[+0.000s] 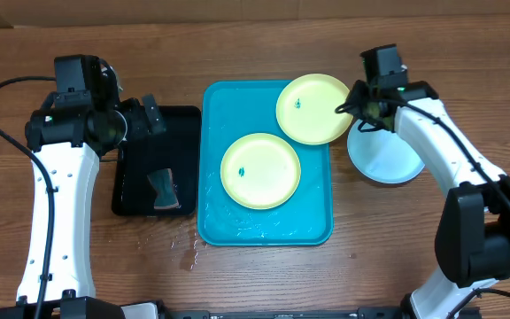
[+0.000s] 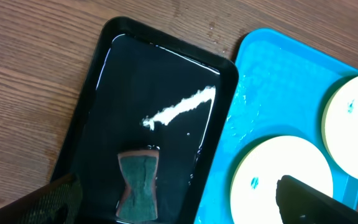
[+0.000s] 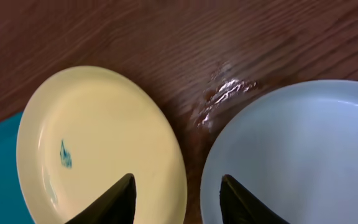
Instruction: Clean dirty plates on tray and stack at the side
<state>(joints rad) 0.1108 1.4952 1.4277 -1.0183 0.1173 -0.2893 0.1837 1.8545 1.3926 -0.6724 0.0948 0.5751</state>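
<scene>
The turquoise tray (image 1: 237, 226) holds one pale yellow plate (image 1: 260, 170) with a small dark speck. A second yellow plate (image 1: 312, 108), also specked, lies over the tray's far right corner. A light blue plate (image 1: 388, 159) rests on the table to the right of the tray. My right gripper (image 1: 359, 105) hovers open over the gap between the yellow plate (image 3: 98, 143) and the blue plate (image 3: 297, 149), one finger above each, holding nothing. My left gripper (image 1: 151, 117) stands wide open over the black tray (image 2: 160, 81), with the sponge (image 2: 138, 185) lying below between its fingers.
The black tray (image 1: 135, 190) sits left of the turquoise tray, wet inside, with the sponge (image 1: 163, 186) in it. Water is spilled on the wood near the tray's front left corner (image 1: 189, 252) and between the two far plates (image 3: 225, 93).
</scene>
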